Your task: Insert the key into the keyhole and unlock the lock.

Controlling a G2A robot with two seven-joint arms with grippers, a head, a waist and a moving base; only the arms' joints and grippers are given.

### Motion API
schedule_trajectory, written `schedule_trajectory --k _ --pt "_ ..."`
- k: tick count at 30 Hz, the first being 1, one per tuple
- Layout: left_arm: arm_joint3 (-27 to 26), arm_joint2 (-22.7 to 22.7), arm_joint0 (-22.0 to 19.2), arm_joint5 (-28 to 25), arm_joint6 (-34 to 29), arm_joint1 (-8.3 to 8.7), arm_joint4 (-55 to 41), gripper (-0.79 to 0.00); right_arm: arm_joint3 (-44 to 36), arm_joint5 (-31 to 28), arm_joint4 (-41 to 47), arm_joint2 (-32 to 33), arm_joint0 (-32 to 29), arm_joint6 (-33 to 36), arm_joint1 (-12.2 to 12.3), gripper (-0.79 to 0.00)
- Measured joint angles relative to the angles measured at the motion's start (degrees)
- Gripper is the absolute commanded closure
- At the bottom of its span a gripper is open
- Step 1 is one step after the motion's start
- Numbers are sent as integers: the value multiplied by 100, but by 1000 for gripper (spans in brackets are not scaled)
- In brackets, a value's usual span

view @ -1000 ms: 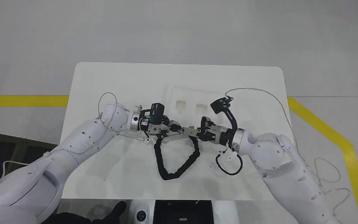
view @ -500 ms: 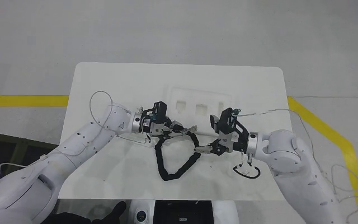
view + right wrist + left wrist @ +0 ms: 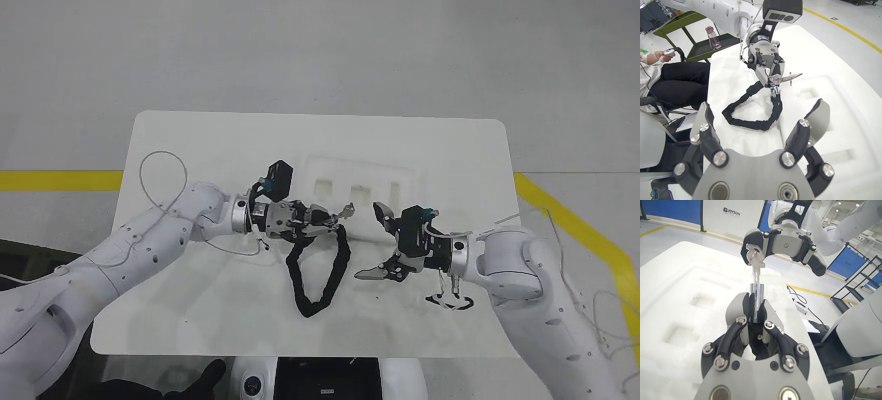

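Note:
My left gripper [image 3: 318, 222] is shut on the chrome lock cylinder [image 3: 756, 298] and holds it above the table. The silver key [image 3: 755, 260] sticks out of the keyhole, with its ring hanging from its head; in the top view the key [image 3: 345, 211] points toward the right arm. The lock's black sleeved chain [image 3: 315, 275] hangs down from the cylinder and loops on the table. My right gripper [image 3: 375, 243] is open, a short way off from the key's head and touching nothing. In the right wrist view the right gripper [image 3: 762, 113] faces the key [image 3: 791, 76] and the lock cylinder [image 3: 776, 78].
A white foam tray [image 3: 360, 185] with shallow rectangular recesses lies on the white table behind the grippers. A small black cable loop [image 3: 450, 300] hangs by the right wrist near the table's front edge. A green cart [image 3: 696, 51] stands beyond the table's left side.
My right gripper has let go of the key, opened and drawn back to the right. The key stays in the lock. The left gripper has tilted the cylinder up, dragging the chain.

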Motion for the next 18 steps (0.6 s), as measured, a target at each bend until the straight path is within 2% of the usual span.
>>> schedule_trajectory --k 5,10,11,12,13,16,18 --pt "-161 0 75 0 -483 85 -536 0 -41 34 -141 16 18 -19 5 -785" --pt "-325 0 57 0 -1114 173 -1087 0 25 -536 -996 29 258 -514 5 -785" --pt "-354 0 55 0 -1249 186 -1176 0 91 -580 -1137 27 319 -677 -3 -437" --pt "-394 0 54 0 -1422 202 -1299 0 165 -588 -1350 27 401 -919 -13 -348" --pt "-425 0 56 0 -1538 211 -1395 0 203 -583 -1535 19 455 -1113 -20 -305" --pt "-514 0 80 0 -1880 234 -1688 0 258 -574 -2187 -148 577 -1647 -28 -437" --pt "-550 0 84 0 -2061 245 -1863 0 297 -574 -2584 -288 663 -1864 -23 -459"
